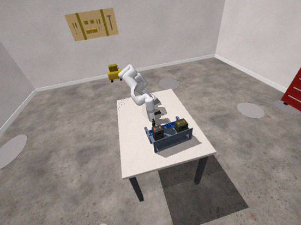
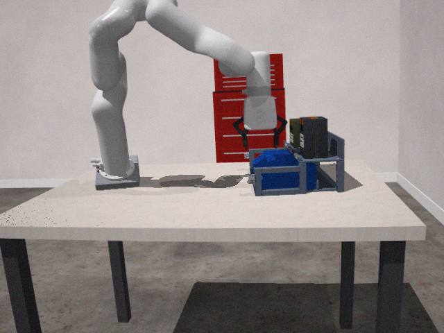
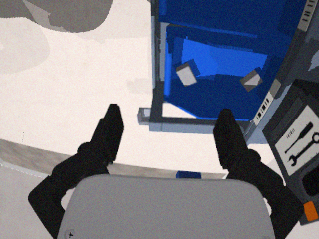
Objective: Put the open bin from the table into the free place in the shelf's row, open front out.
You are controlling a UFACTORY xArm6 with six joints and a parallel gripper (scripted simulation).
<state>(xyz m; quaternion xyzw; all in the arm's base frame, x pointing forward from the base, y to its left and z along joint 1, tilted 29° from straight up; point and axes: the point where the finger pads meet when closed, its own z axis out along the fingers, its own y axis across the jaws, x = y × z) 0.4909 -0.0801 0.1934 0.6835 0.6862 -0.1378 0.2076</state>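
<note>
My gripper (image 1: 153,122) (image 2: 261,146) (image 3: 168,118) is open and empty, fingers pointing down, above the front part of the shelf's end. A blue open bin (image 2: 279,180) (image 3: 206,102) stands in the end place of the grey shelf (image 1: 173,142) (image 2: 302,177) (image 3: 184,127). It looks level, its front behind the lip and its rear end under the board. Two small grey parts (image 3: 187,75) (image 3: 251,80) lie in it. Another blue bin (image 3: 224,12) is beside it. The far bins are small in the top view, so their exact seating is unclear. No bin shows on the open table.
A dark case (image 1: 158,133) (image 2: 313,137) (image 3: 299,144) and an olive case (image 1: 181,125) (image 2: 294,132) stand on the shelf's upper board, close to the gripper's rear-side finger. The pale table (image 1: 139,158) (image 2: 179,211) extends around the shelf.
</note>
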